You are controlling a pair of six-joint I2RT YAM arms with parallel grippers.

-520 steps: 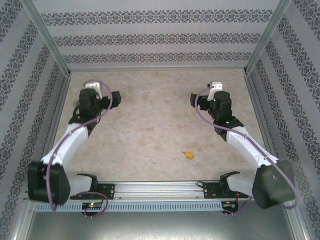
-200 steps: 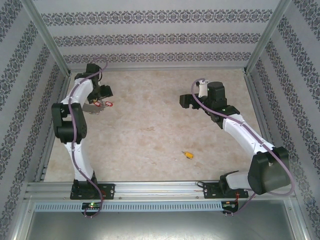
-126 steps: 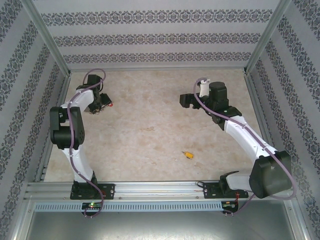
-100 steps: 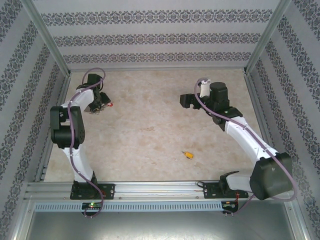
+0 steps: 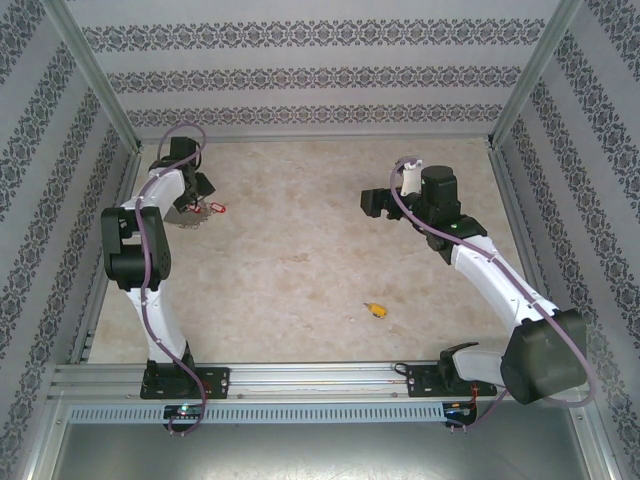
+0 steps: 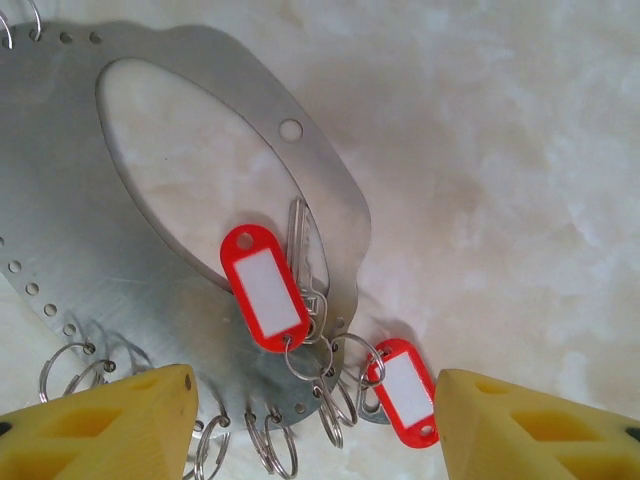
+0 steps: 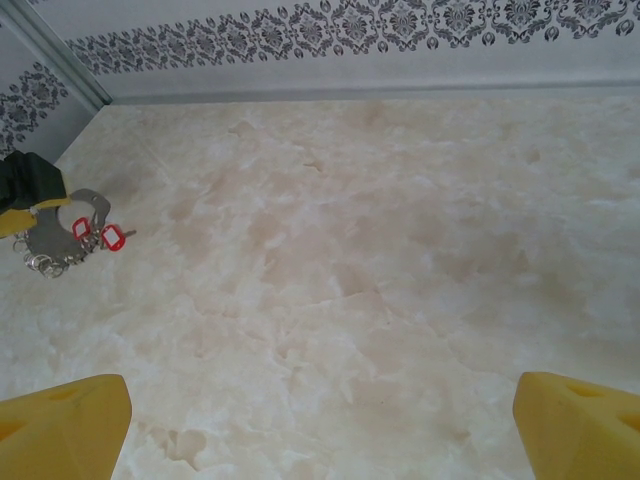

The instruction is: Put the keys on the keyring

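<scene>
The keyring (image 6: 120,270) is a flat silvery plate with an oval cut-out, several split rings and two red tags (image 6: 265,285), lying at the far left of the table (image 5: 185,214). A silver key (image 6: 300,250) lies under the larger tag. My left gripper (image 6: 315,425) hangs open just above it, its yellow fingers (image 6: 110,425) either side of the rings and the smaller tag (image 6: 405,390). The small yellow-orange key (image 5: 376,310) lies alone near the front middle. Over the far right, my right gripper (image 7: 320,430) stands open over bare table (image 5: 372,202).
The marble-patterned table (image 5: 300,260) is boxed in by patterned walls and metal posts (image 5: 95,80) on three sides. The keyring (image 7: 72,228) lies close to the left wall. A metal rail (image 5: 310,375) carries both arm bases along the near edge.
The left gripper has come down low over the keyring. The right arm has moved a little to the left and turned.
</scene>
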